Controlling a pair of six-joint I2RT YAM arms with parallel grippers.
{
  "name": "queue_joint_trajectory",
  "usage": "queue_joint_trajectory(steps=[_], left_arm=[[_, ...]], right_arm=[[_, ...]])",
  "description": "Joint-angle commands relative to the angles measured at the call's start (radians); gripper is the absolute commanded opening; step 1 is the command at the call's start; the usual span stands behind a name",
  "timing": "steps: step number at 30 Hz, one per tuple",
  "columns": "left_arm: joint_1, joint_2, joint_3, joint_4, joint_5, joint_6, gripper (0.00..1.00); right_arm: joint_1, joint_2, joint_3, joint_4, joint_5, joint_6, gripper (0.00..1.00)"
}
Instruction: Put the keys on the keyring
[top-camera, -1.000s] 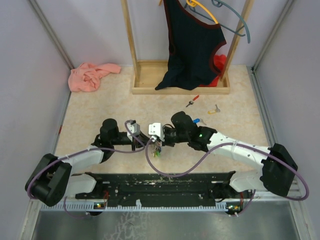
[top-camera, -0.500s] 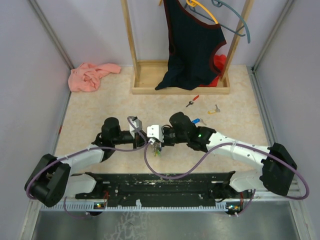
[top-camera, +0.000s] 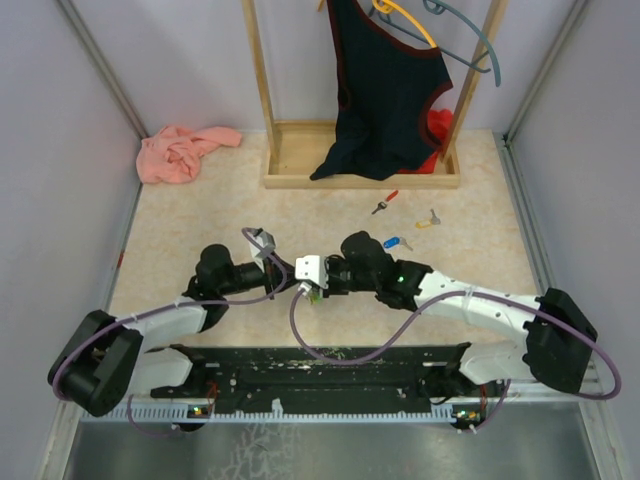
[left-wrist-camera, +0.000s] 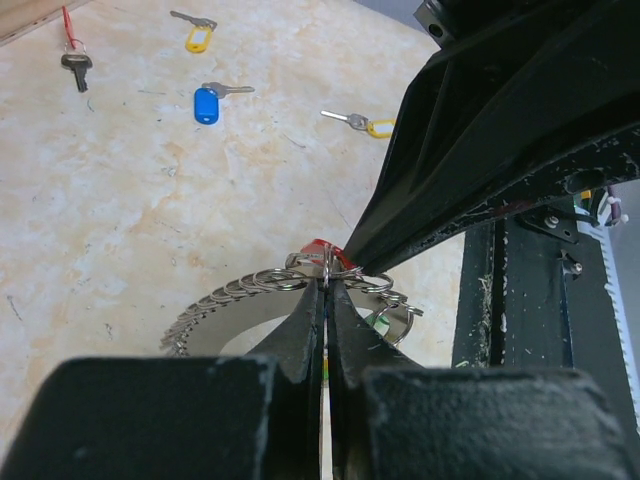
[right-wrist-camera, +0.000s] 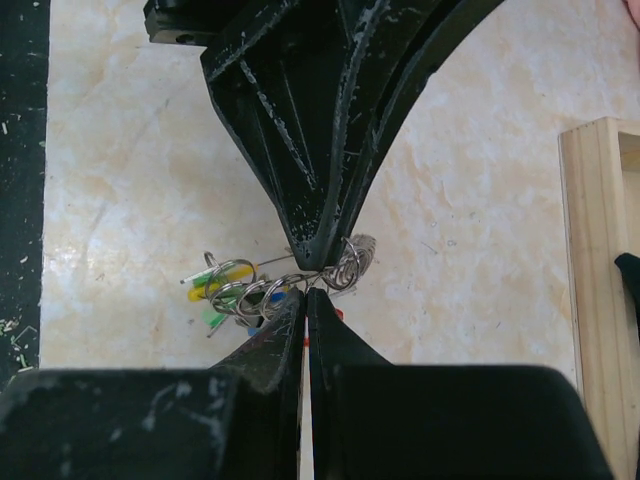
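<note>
Top external first: a tip-to-tip standoff

Top external had the left gripper (top-camera: 296, 285) and right gripper (top-camera: 318, 288) meeting nose to nose over the grey, ridged, chain-like metal keyring (top-camera: 313, 297). The loose silver keys with coloured plastic tags (top-camera: 393, 242) lay beyond them, nearer the right arm.

Left wrist showed its fingers pressed fully together, pinching the keyring's wire, with the coil running off to the left across the table.

Right wrist showed that pair clamped tight too, at the same spot by a red tag (right-wrist-camera: 335, 312). What it gripped was the keyring's wire.
</note>
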Motion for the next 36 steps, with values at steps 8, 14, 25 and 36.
queue_joint_trajectory(steps=[8,14,25,36], left_arm=[[0.005,-0.019,-0.052,0.264,0.004,-0.064,0.01],[0.005,0.006,-0.052,0.301,0.041,-0.073,0.01],[0.004,0.02,-0.041,0.296,0.068,-0.079,0.01],[0.004,0.029,-0.035,0.272,0.062,-0.066,0.01]], right_arm=[[0.011,-0.097,-0.14,0.205,0.074,0.093,0.0],[0.004,-0.102,-0.166,0.241,0.042,0.098,0.02],[-0.008,-0.104,-0.198,0.338,0.041,0.096,0.1],[-0.011,-0.177,-0.198,0.315,0.018,0.099,0.22]])
